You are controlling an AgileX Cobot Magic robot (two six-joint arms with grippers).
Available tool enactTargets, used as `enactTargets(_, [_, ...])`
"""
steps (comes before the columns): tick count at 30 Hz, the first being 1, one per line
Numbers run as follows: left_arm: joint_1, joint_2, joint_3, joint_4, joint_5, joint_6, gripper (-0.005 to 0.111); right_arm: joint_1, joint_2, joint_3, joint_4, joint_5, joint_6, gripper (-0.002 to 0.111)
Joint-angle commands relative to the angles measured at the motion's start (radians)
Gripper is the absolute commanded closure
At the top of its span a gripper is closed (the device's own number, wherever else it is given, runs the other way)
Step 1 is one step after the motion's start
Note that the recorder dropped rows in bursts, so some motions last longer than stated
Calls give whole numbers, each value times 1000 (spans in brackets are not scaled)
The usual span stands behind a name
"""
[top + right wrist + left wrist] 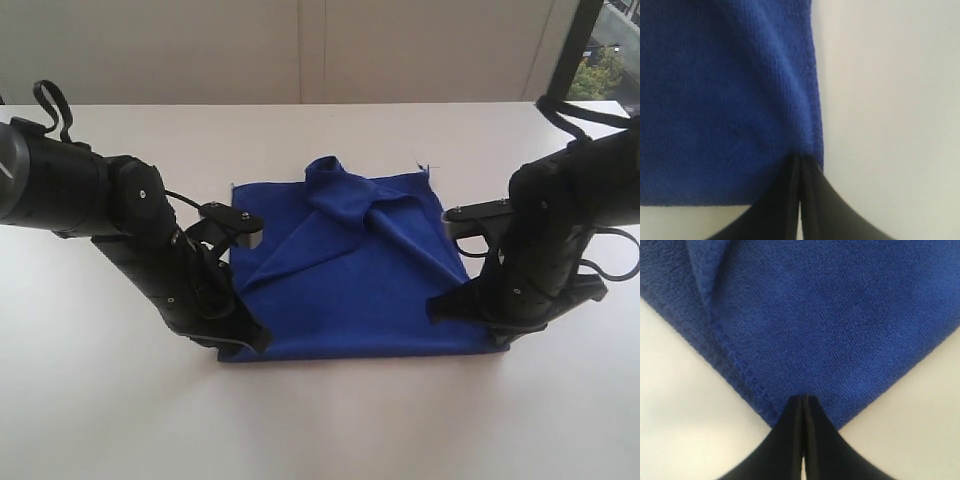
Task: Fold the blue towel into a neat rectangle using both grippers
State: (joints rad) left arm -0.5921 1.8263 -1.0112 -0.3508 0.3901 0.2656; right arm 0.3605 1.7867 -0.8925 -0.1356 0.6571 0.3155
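Blue towel is lying on the white tabletop between the two arms, mostly flat, but the far middle is bunched up into a lumpy ridge with creases running out from it. The left gripper is down at the near left corner and the right gripper at the near right one. Both sets of jaws are squeezed tight together with the tips right on the cloth corners. Can't tell if any fabric is actually caught between them tho

the exterior view looks down over the whole blue towel; each wrist view sits close above one corner.
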Motion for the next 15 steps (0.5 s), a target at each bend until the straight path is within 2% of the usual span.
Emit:
enactTargets(1, [2,1,16,47,73,-43,107,-1,-4,37,7,7,4,108])
enactTargets(15, [2,1,16,98,134,-74,107,-1,-53,46,32,73,-8,108])
